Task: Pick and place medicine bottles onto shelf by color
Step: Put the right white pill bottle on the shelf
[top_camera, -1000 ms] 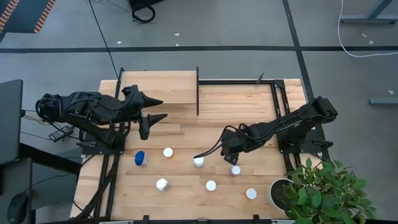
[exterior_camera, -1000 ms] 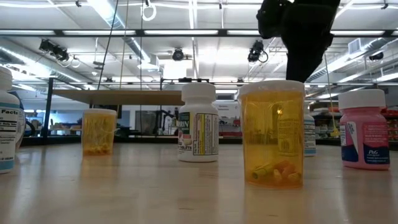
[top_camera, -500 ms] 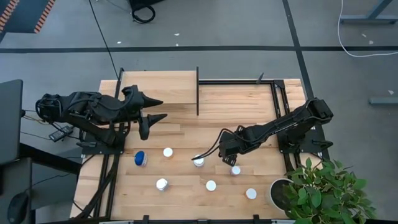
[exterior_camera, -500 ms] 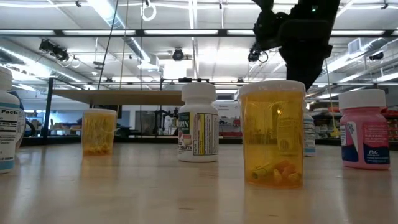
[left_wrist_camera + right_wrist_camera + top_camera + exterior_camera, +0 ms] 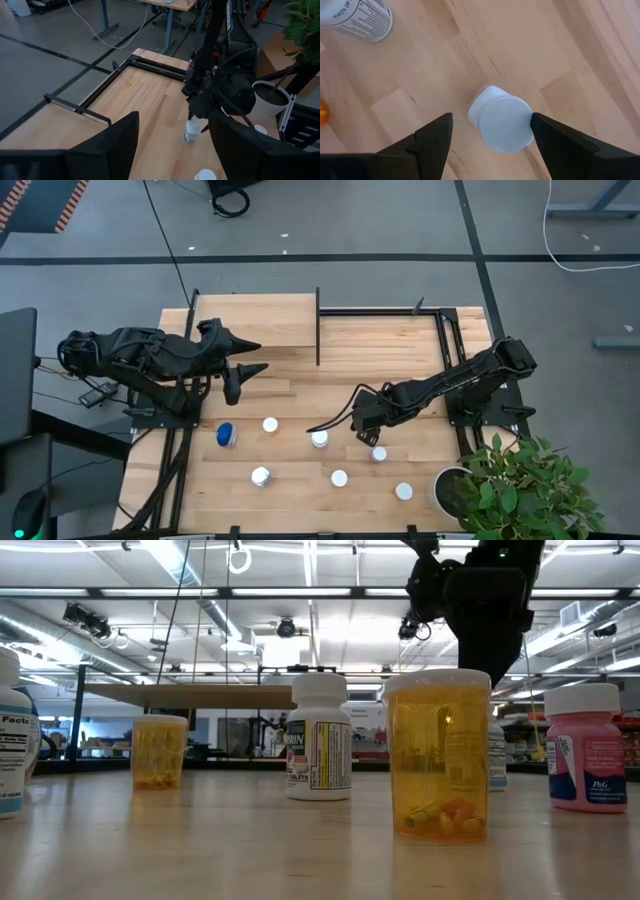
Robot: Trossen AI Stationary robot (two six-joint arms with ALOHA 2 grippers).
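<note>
Several medicine bottles stand upright on the plank table: a blue-capped one (image 5: pixel 226 434), white-capped ones (image 5: pixel 270 424) (image 5: pixel 319 439) (image 5: pixel 260 475), an orange one (image 5: pixel 437 755) and a pink one (image 5: pixel 585 745). My right gripper (image 5: pixel 368 430) is open and hovers over a white-capped pale bottle (image 5: pixel 502 125), a finger standing on either side without touching. This bottle also shows in the high view (image 5: pixel 379 453) and the left wrist view (image 5: pixel 191 131). My left gripper (image 5: pixel 255 356) is open and empty, waiting at the table's left by the raised light-wood shelf (image 5: pixel 255 320).
A potted plant (image 5: pixel 500 485) stands at the near right corner. A black frame post (image 5: pixel 317 325) and rails (image 5: pixel 440 330) border the far half of the table. A white labelled bottle (image 5: pixel 355 20) stands close to the right gripper.
My right gripper has dipped a little above the bottles. No bottle has moved.
</note>
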